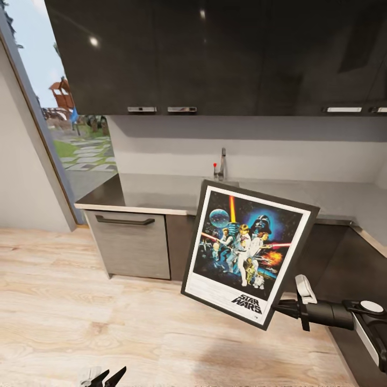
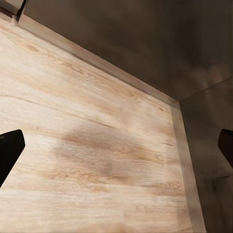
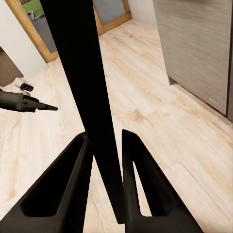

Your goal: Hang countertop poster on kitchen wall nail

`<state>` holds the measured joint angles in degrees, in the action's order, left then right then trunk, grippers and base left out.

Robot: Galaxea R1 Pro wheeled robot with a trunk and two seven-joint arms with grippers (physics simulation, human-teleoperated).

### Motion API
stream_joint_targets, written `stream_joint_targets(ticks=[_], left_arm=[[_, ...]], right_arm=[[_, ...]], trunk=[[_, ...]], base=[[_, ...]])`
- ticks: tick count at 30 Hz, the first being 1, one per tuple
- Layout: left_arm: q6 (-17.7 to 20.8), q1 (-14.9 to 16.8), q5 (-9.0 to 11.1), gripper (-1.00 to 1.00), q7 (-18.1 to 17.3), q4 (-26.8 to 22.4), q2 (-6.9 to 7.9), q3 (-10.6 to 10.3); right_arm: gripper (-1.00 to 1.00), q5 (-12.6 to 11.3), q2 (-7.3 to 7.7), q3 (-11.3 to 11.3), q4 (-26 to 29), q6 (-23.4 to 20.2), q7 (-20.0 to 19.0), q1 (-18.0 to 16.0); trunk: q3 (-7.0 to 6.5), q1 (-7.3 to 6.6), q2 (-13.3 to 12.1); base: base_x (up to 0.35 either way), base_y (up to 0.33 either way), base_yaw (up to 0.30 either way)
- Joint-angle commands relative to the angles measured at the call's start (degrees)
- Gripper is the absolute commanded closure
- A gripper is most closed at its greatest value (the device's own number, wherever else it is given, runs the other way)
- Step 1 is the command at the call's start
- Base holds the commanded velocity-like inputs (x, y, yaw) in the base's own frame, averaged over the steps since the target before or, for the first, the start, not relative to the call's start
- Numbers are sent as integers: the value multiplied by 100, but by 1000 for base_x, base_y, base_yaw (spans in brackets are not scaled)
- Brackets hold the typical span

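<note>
Pinching the poster (image 1: pixel 248 252) edge-on at its lower right corner, the right gripper (image 1: pixel 290 309) carries it in the air before the counter (image 1: pixel 161 194), long axis tilted from upright, picture toward the room. The left gripper (image 1: pixel 102 376) hangs low over the floor (image 1: pixel 64 301), jaws spread and empty. No wall nail can be made out.

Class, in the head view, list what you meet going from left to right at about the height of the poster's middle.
Pale floor → grey cabinet door → poster → dark corner cabinet.
</note>
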<state>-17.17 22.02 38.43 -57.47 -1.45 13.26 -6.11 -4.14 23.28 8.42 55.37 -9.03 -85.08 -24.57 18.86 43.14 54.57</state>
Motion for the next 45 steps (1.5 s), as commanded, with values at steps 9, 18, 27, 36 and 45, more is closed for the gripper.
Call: stream_joint_targets(ticks=[9,18,27,36,45], left_arm=[[-32,5,41,-100,-10,4,1,-48],[-32,4,40,-100,6,4,1,-48],[-32,4,42,-100,8,4,1,-48],[-32,4,40,-100,8,4,1,-48],[-32,4,42,-100,8,4,1,-48]], right_arm=[[100,-16,1,-6,0,-73,-27,-4],[100,-11,1,-7,0,-73,-27,-4],[100,-16,1,7,0,-65,-27,4],[100,-16,1,7,0,-64,-27,5],[100,-16,1,3,-15,-57,-23,5]], trunk=[[-73,-198,-357],[-153,-396,-718],[-274,-593,-1079],[-433,-791,-1440],[-595,-989,-1801]], base=[[0,0,0],[0,0,0],[0,0,0],[0,0,0],[0,0,0]])
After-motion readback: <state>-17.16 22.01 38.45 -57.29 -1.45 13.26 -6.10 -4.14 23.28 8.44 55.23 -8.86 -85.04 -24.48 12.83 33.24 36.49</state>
